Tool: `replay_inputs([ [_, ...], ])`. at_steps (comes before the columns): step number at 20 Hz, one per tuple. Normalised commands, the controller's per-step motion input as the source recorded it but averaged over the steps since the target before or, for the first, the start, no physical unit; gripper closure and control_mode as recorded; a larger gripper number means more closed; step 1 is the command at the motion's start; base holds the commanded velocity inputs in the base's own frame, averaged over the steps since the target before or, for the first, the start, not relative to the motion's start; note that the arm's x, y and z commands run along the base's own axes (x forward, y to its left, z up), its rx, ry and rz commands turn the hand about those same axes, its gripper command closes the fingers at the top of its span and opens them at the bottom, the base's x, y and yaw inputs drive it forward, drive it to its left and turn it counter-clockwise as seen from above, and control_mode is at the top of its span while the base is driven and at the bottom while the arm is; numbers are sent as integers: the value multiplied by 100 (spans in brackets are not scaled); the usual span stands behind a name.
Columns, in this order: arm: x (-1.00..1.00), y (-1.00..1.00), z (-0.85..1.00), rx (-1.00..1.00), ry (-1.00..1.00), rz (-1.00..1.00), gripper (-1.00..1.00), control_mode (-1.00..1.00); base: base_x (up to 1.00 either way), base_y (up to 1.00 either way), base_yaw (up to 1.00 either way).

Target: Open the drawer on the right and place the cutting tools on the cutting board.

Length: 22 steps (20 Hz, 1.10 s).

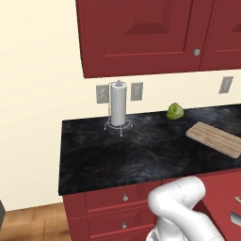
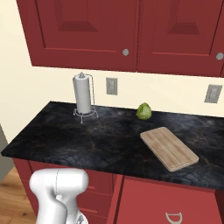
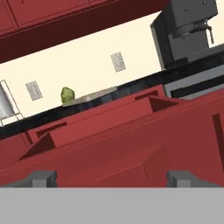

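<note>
Nearest you in the hand view, the gripper (image 3: 110,178) has its two dark fingertips (image 3: 41,178) spread far apart at the bottom edge, with nothing between them and nothing held. Just past them lies the drawer (image 3: 109,127), pulled out: you see its red box sides and its flat front sloping across the frame, tilted with the roll of the hand. You cannot tell from this angle what lies inside it.

From the right base view you see the drawer (image 2: 166,203) from above, below the counter edge, with a pale utensil (image 2: 173,217) lying in it near the bottom of the frame. The left base view gives you only a sliver of that drawer (image 1: 226,207) at the right edge, past the white arm.

Farther back, on the black counter (image 2: 65,140), the cutting board (image 2: 169,148) lies flat and bare, angled to the counter edge. Behind it, near the wall, sits a round green vegetable (image 2: 144,111), apart from the board. Well to the left stands the paper towel roll (image 2: 82,95), upright in its wire holder.

The hand view adds a dark coffee machine (image 3: 186,26) on the counter at the far right.
</note>
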Motion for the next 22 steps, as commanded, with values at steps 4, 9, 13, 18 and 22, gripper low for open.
replay_inputs([
  [4, -51, 0, 100, 9, 3, -1, -100, -100, 0, 0, 0],
  [9, -23, 1, 99, 8, 4, -3, -100, -100, 0, 0, 0],
  [13, 4, 12, 74, 0, 11, -1, -100, -100, 0, 0, 0],
  [18, 18, 15, 20, 0, 17, 0, -100, -100, 0, 0, 0],
  [22, 50, 4, 38, 0, 25, -4, -100, -100, 0, 0, 0],
])
